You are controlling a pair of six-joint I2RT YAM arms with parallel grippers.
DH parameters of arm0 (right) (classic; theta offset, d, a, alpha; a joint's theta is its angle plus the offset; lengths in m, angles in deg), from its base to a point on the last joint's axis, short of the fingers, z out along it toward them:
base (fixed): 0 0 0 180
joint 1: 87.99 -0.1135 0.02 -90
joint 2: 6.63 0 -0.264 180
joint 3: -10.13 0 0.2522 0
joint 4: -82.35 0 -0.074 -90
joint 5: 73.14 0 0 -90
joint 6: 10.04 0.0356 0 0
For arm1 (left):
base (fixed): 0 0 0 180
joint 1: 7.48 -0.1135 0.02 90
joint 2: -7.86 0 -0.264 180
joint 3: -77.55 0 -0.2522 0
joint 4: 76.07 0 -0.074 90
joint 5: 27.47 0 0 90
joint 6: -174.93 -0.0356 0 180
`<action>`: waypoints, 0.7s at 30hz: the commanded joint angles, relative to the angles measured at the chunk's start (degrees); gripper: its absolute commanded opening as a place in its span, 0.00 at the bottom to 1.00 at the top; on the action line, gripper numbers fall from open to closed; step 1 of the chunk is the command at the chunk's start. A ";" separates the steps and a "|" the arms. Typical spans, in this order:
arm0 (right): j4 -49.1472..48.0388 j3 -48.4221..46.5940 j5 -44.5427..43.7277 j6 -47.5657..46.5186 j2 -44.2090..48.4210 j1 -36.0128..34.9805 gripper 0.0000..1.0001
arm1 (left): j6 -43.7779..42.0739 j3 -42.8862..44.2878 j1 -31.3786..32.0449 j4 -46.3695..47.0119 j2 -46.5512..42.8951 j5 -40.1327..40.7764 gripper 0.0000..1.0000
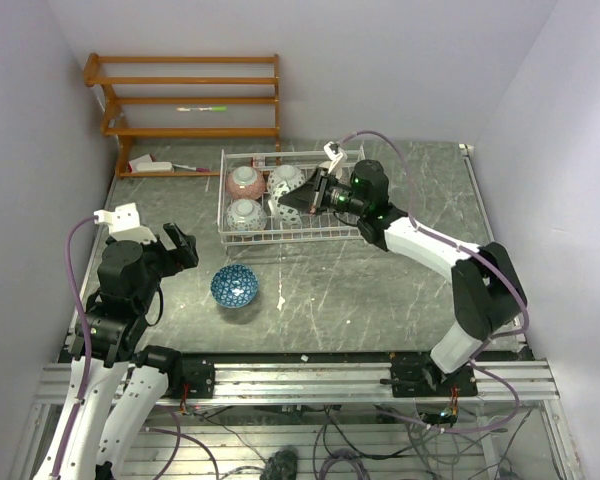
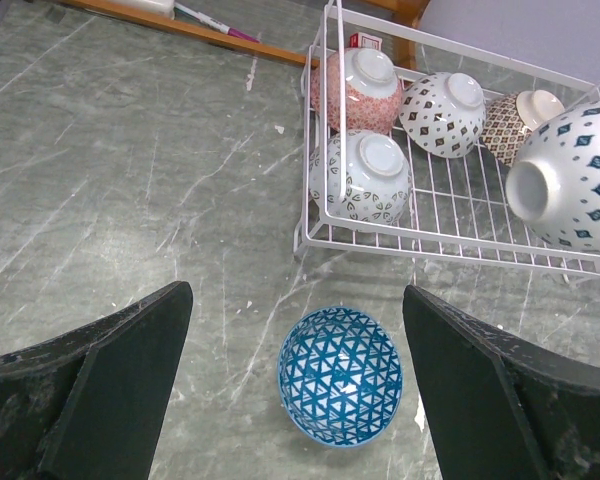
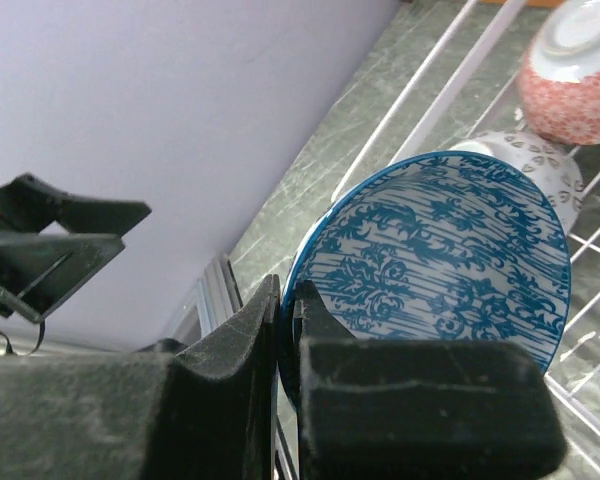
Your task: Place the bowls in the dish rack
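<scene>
- Right tool [image 3: 287,295]: jaws pinched shut on the rim of the held blue bowl [image 3: 440,260]; the gripped stretch of rim is hidden behind the pads.
- Held blue bowl: on edge over the near middle part of the dish rack [image 1: 223,190], mouth toward the right arm, foot ring toward the left; cut off by the frame edge in the left wrist view.
- In the rack, 4 bowls, tilted, foot rings showing: red bowl [image 2: 355,90], black-and-white bowl [image 2: 442,113], pale grey-motif bowl [image 2: 360,175], tan bowl [image 2: 520,120], which is partly hidden behind the held one.
- Blue triangle bowl [image 2: 340,372]: mouth up on the bench [image 1: 380,290], near the rack's front left corner.
- Left tool [image 1: 180,243]: jaws wide apart, holding nothing.
- Red-and-white label [image 2: 363,40] at the rack's far corner: print too small to read.
</scene>
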 commanded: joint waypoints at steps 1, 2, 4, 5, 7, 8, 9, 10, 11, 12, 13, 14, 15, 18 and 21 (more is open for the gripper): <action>-14.80 -0.20 2.61 7.98 -1.78 1.80 0.00 | 0.11 0.01 -0.76 0.49 -0.26 -0.69 0.97; -15.90 -0.25 1.94 8.71 -2.37 1.97 0.00 | 0.11 0.01 -0.76 0.57 -0.48 -0.62 0.98; -18.96 0.01 1.06 10.83 -4.30 2.31 0.00 | 0.18 -0.16 -0.80 0.66 -1.02 -0.49 0.98; -20.89 0.21 0.70 12.14 -5.51 2.50 0.00 | 0.18 -0.23 -0.76 0.73 -1.15 -0.44 0.98; -25.06 0.65 0.57 16.18 -8.56 2.87 0.00 | 0.11 -0.40 -0.76 0.84 -1.21 -0.59 0.97; -27.86 0.85 0.65 18.40 -10.50 2.95 0.00 | 0.11 -0.27 -0.76 0.75 -1.12 -0.76 0.98; -30.64 0.97 0.87 20.64 -12.35 2.99 0.00 | 0.09 -0.26 -0.76 0.74 -1.10 -0.72 0.98; -34.26 1.09 1.09 22.81 -14.38 2.98 0.00 | 0.11 -0.28 -0.76 0.75 -1.01 -0.72 0.98; -36.77 1.33 0.90 24.40 -16.23 3.00 0.00 | 0.11 -0.26 -0.76 0.74 -1.06 -0.67 0.97; -38.80 1.51 0.56 25.93 -17.73 2.98 0.00 | 0.11 -0.25 -0.76 0.75 -1.09 -0.54 0.98; -40.90 1.84 0.17 27.17 -19.26 2.99 0.00 | 0.11 -0.25 -0.76 0.75 -1.19 -0.54 0.98; -42.50 2.16 -0.37 28.04 -20.43 3.05 0.00 | 0.11 -0.28 -0.76 0.75 -1.22 -0.55 0.97; -43.51 2.54 -1.24 28.65 -21.39 3.05 0.00 | 0.11 -0.26 -0.76 0.80 -1.26 -0.62 0.98; -45.21 3.02 -2.54 29.43 -24.11 3.16 0.00 | 0.11 -0.25 -0.76 0.76 -1.27 -0.72 0.98; -44.73 2.38 -2.75 29.70 -26.27 3.15 0.00 | 0.07 -0.25 -0.76 0.80 -1.16 -0.83 0.98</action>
